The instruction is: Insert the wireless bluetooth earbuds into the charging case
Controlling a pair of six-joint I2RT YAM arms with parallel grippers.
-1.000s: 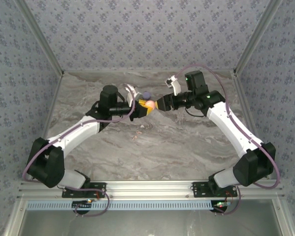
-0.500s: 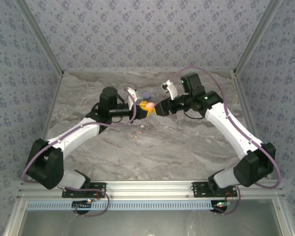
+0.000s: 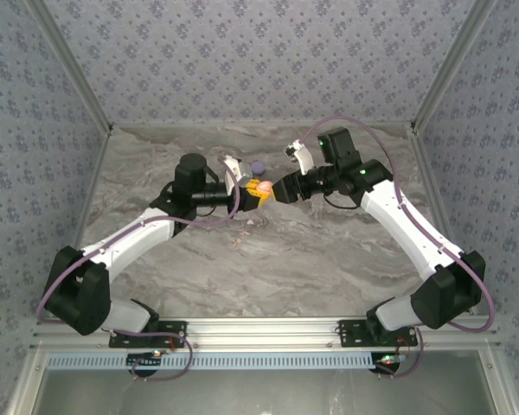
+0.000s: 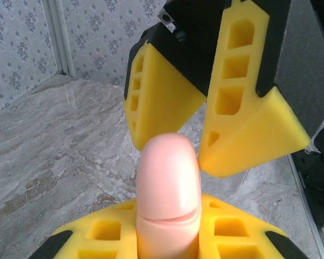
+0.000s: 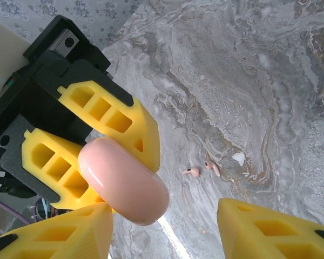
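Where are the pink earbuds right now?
In the right wrist view, the pink earbuds lie close together on the marble table, right of the pink case.

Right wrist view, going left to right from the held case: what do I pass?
pink charging case → first pink earbud → second pink earbud, both earbuds lying loose on the table.

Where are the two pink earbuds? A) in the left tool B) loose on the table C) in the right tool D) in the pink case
B: the right wrist view shows both pink earbuds lying on the marble table, apart from the pink case held in the left tool.
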